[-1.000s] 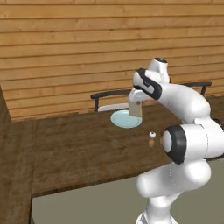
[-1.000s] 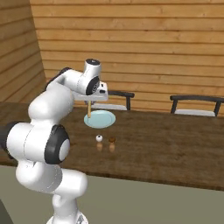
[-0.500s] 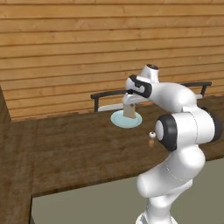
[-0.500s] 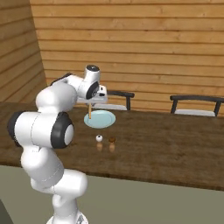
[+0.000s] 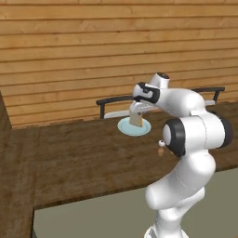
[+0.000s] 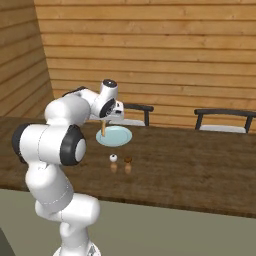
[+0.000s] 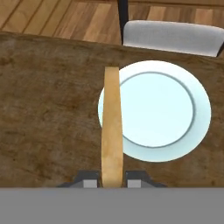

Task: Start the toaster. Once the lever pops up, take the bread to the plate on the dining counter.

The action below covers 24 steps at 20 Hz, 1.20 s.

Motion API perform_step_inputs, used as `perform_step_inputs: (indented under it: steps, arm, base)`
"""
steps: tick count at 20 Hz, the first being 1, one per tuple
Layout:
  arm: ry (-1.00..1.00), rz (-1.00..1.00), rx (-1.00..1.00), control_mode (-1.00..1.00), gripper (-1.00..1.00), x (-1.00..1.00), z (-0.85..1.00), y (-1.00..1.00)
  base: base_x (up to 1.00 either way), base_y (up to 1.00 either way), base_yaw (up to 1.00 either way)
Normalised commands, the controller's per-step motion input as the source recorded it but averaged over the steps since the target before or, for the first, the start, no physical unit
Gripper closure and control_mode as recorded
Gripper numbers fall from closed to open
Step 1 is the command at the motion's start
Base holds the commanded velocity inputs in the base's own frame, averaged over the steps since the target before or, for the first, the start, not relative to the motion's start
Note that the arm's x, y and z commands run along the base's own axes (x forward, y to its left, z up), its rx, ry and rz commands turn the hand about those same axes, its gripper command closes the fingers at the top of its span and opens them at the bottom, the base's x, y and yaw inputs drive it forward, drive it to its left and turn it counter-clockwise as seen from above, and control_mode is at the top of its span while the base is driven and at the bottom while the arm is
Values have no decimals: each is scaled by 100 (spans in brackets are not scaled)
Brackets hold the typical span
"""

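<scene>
So the dining counter [image 5: 93, 158] is basically the whole stage here, long dark wood slab, and the arm reaches out across it because the drop-off spot sits toward the far edge, just in front of a chair [image 7: 170, 37]. The plate [image 7: 175, 109] lies flat there, pale blue, nothing on it yet.

The bread [image 7: 112, 131] hangs edge-on from the gripper [image 7: 112, 181], fingers clamped on its two flat faces. Makes sense to me, since pinching a thin slice that way is likely how it came up out of a slot. From the hand view the slice sits over the plate's near-left rim rather than the middle, so I'd guess it wants a nudge toward centre before letting go.

Two little shakers [image 6: 120, 163] stand nearer the robot, well apart from the plate, so not in the way.
</scene>
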Motion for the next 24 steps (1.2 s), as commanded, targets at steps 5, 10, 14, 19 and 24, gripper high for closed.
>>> perform_step_inputs:
  steps: [5, 10, 14, 19, 24]
  arm:
    - [-12, 0, 3, -100, 100, 34, -28, 0]
    - [-9, 0, 1, -100, 100, 35, -18, 0]
    - [0, 0, 3, -100, 100, 1, 0, 1]
    - [2, 0, 4, -100, 100, 0, -3, 3]
    - [7, 0, 4, -100, 100, 0, -1, 0]
  base:
    - [0, 0, 0]
    - [0, 0, 0]
    - [0, 0, 0]
    - [0, 0, 0]
    - [0, 0, 0]
